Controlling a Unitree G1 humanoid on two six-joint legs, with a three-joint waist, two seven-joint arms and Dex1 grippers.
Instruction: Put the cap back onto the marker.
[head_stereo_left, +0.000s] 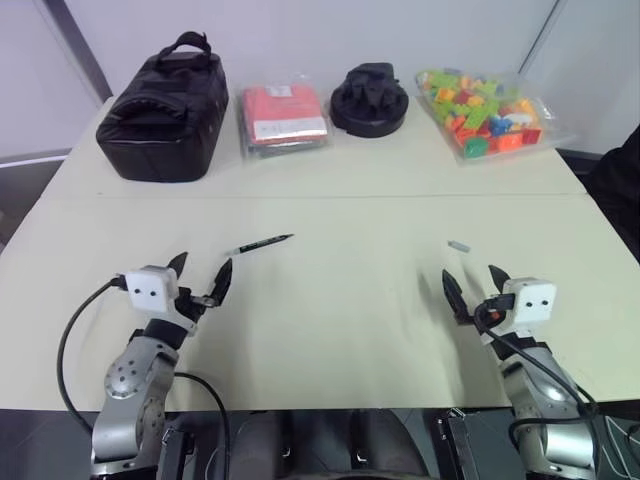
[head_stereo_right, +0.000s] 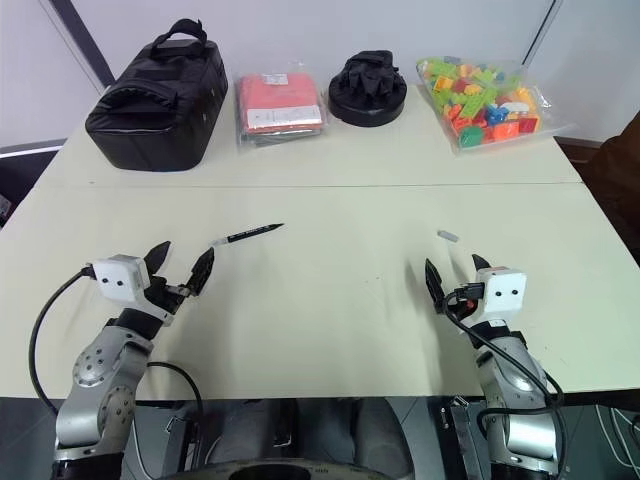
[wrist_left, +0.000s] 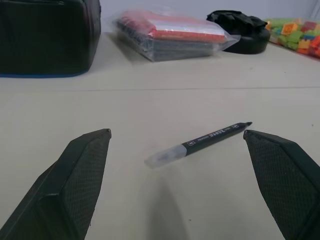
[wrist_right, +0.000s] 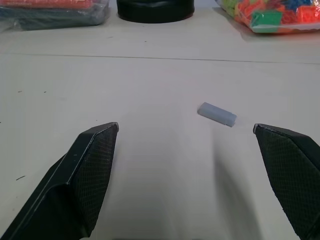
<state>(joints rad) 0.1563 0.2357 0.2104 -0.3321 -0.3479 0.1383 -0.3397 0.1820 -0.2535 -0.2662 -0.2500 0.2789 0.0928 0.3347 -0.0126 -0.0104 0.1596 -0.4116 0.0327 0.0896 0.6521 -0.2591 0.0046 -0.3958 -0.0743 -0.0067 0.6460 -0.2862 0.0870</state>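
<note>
Lying flat on the pale cream table, the thin marker with its dark blackish-green barrel and whitish-grey end section rests just ahead of the left gripper. Its long axis runs slantwise across the tabletop: the pointed dark tip aims away from the robot and toward its right, while the whitish-grey end lies nearer the left gripper. It looks light, stiff and smooth, so it will likely roll or skid if nudged; a pinch across the dark barrel near its middle should hold it steady and leave the tip free for capping.

Well apart from it, on the robot's right, the tiny light grey cap, a short stubby cylinder, lies on its side just ahead of the right gripper, its short axis also slanted across the table. Being so small and slick, it could easily squirt out of a pinch; gripping across its width, with the open mouth left exposed, seems safest, though which end is open I cannot tell.

Both grippers hover over the table with jaws spread wide, holding nothing.
</note>
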